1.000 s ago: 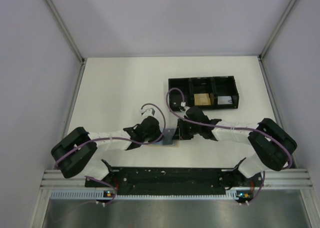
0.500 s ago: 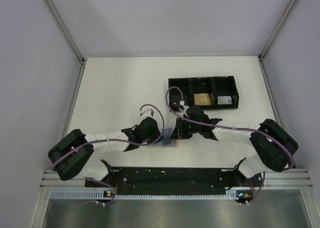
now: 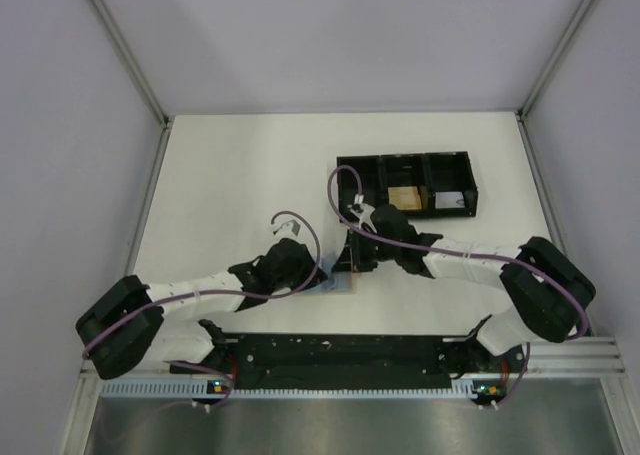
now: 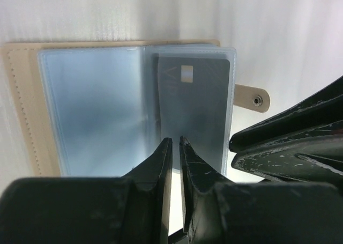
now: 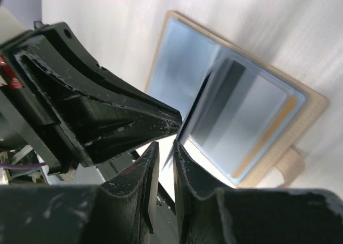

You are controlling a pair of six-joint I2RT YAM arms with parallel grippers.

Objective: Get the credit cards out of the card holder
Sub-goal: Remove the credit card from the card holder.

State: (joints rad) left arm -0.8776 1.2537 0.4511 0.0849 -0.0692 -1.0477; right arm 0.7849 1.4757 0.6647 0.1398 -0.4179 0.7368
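From above, the left arm had drawn back a little to the left over the white tabletop (image 3: pixel 230 175) from where it was a second before, its elbow swung out low to the left. The left gripper (image 3: pixel 318 273) was still right up at the small tan bi-fold card holder with blue-grey inner panels (image 3: pixel 342 282), which lay open near the front edge. The right gripper (image 3: pixel 353 259) met it from the other side. The black three-compartment tray (image 3: pixel 405 165) stood well apart behind them.

At the left wrist, the left gripper (image 4: pixel 174 142) had just eased from pressed together to a thin slit, with nothing seen in it. It hung at the lower edge of the dark grey plastic credit card (image 4: pixel 194 107), which was still fully inside the right-hand clear sleeve. This looked like lining up to nip that edge, so no card was out yet.

At the right wrist, the right gripper (image 5: pixel 163 147) stood almost pressed together. A lifted sleeve leaf (image 5: pixel 206 102) ran down to the gap. Whether the gripper truly pinched the leaf could not be told.
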